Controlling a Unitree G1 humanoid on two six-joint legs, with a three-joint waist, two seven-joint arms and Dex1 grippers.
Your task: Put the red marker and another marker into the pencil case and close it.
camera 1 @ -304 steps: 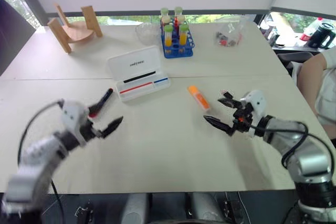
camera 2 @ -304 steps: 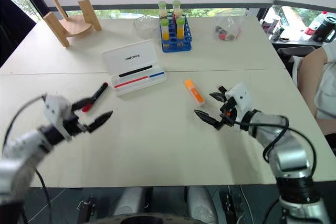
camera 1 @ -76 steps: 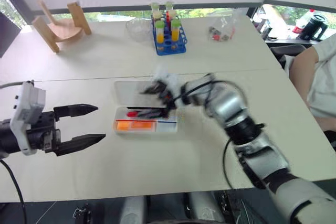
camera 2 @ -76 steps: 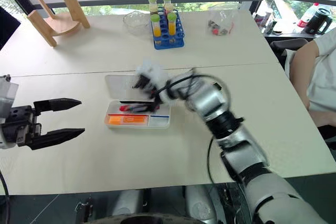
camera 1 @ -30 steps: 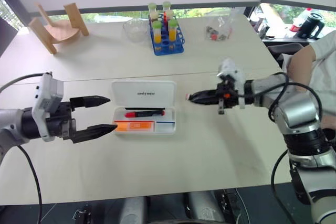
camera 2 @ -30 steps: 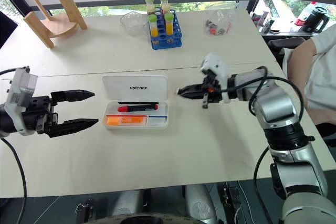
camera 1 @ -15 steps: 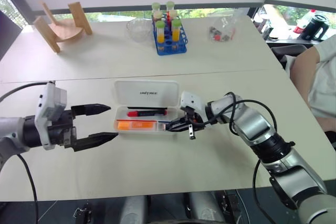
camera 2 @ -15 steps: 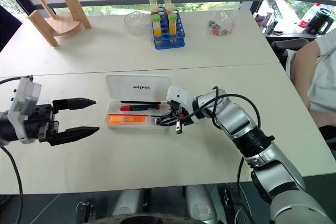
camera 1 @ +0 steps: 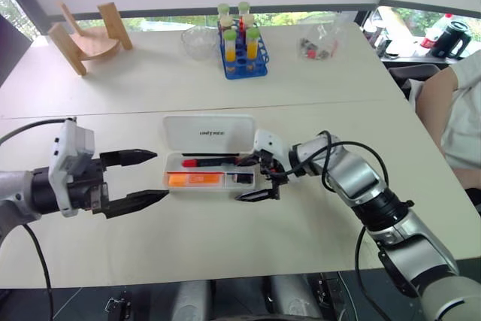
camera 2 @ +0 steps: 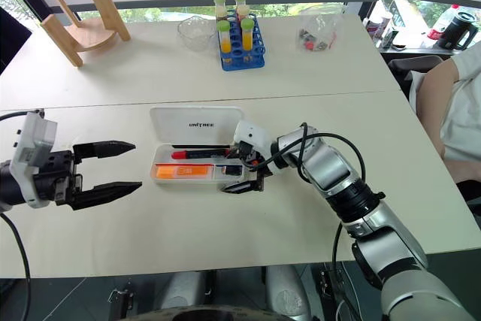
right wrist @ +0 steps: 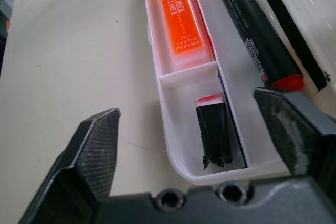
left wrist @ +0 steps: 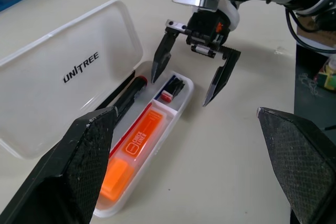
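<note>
We look down on a pale table (camera 1: 225,246) with a seam running across it, windows behind, and a person's arm (camera 1: 443,114) at the far right edge. At the back stand a wooden stand (camera 1: 84,35), a clear glass bowl (camera 1: 197,41), a blue rack of test tubes (camera 1: 240,54) and a clear bag of small items (camera 1: 316,46).

The pencil case (camera 1: 209,134) lies open in the middle of the table, its lid tilted back and lettered in dark print. In the tray we see the red marker (camera 1: 207,162) lying along the back, and the orange highlighter (camera 1: 195,180) in the front compartment, parallel to it. The wrist views show a small black piece with a red and white end (right wrist: 212,127) in a separate compartment at the tray's right end.

Our right gripper (camera 1: 252,178) sits at that right end of the case with its two black fingers spread wide, one finger over the tray near the marker's tip and the other on the table side in front of the case; it holds nothing.

Our left gripper (camera 1: 150,178) hovers just to the left of the case, pointing toward it, its fingers also wide apart and empty, clear of the tray.
</note>
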